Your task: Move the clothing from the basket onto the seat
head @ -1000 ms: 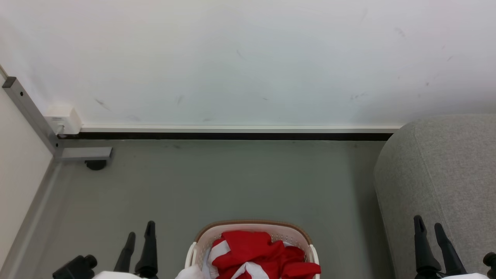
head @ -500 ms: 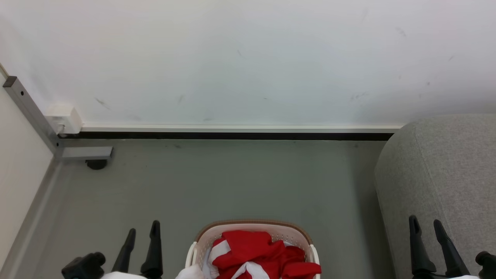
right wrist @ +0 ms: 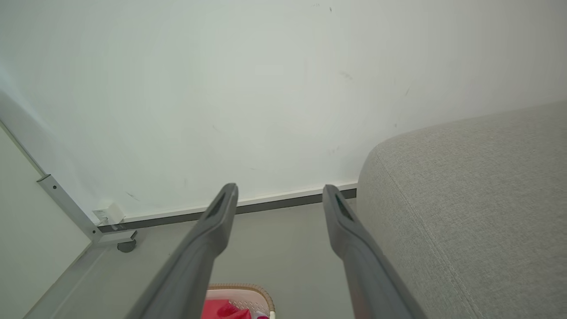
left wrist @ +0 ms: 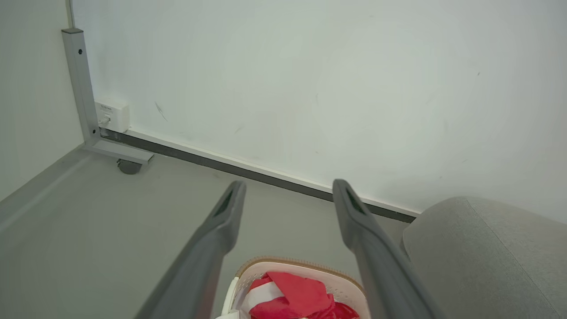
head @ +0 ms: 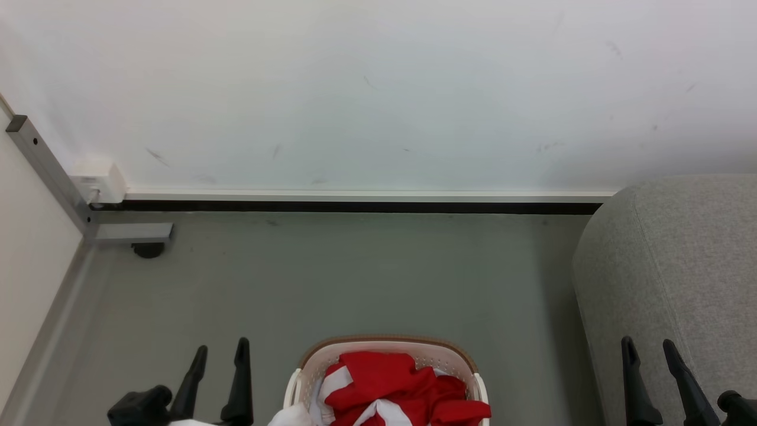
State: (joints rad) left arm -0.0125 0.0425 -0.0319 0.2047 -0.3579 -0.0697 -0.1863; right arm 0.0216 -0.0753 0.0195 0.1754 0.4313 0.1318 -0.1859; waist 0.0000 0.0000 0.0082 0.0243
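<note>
Red clothing (head: 396, 387) with white panels is heaped in the white basket (head: 387, 346), which has a brown rim and stands on the floor at the bottom centre of the head view. The grey seat (head: 680, 266) rises at the right. My left gripper (head: 222, 349) hangs open left of the basket, nothing between its fingers. My right gripper (head: 647, 346) is open in front of the seat, also empty. The left wrist view looks past its open gripper (left wrist: 288, 190) at the clothing (left wrist: 292, 294) in the basket (left wrist: 305, 265). The right wrist view has its open gripper (right wrist: 279, 192), the seat (right wrist: 465, 199) and the basket (right wrist: 248, 289).
A white wall (head: 378, 89) with a dark baseboard closes the far side. A grey metal frame leg (head: 127, 232) with a caster and a white wall socket (head: 97, 180) sit at the far left. Bare grey floor (head: 355, 278) lies between basket and wall.
My left gripper has drifted a little right, toward the basket. My right gripper has shifted slightly left and lower in the head view. The basket and clothing have stayed put.
</note>
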